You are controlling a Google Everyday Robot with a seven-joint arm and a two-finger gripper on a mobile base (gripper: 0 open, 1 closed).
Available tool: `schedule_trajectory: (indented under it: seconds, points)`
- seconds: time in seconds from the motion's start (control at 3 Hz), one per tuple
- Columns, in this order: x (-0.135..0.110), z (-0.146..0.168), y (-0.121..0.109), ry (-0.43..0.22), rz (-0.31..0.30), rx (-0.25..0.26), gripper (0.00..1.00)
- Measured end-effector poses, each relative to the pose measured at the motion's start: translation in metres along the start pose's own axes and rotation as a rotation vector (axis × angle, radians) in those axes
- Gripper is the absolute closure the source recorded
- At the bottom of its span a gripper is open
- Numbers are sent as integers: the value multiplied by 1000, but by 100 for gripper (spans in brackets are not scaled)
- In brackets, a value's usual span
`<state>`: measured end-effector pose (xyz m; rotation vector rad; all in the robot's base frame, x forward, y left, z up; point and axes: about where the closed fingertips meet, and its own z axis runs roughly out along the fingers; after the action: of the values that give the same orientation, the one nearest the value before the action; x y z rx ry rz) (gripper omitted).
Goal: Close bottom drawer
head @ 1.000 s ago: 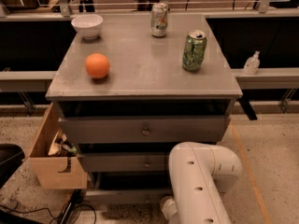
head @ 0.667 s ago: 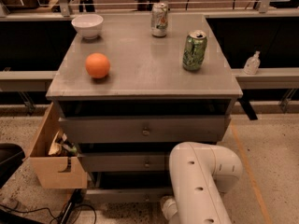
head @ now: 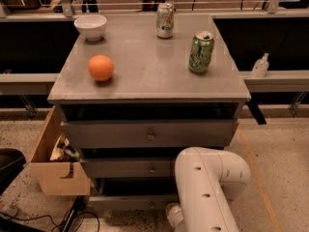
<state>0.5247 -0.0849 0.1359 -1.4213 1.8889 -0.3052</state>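
Observation:
The grey cabinet point(head: 145, 88) has three drawers. The bottom drawer point(head: 126, 202) shows as a slim grey front low in the view, with a small knob point(head: 152, 205) and a dark gap above it. My white arm point(head: 206, 187) reaches down in front of the cabinet's lower right and covers the right part of that drawer. The arm's wrist end point(head: 172, 215) sits just right of the knob at the bottom edge. My gripper itself is in view at the bottom drawer's base, just left of the arm's lower end.
On the cabinet top stand a white bowl point(head: 91, 26), an orange point(head: 101, 67), a green can point(head: 201, 52) and a second can point(head: 165, 20). A cardboard box point(head: 57, 166) stands on the floor at the cabinet's left. Cables point(head: 72, 219) lie on the floor at lower left.

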Motion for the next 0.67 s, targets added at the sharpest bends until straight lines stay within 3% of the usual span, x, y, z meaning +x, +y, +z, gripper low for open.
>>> schedule_trajectory:
  seconds: [0.67]
  points:
    - [0, 0, 0, 0, 0, 0, 100]
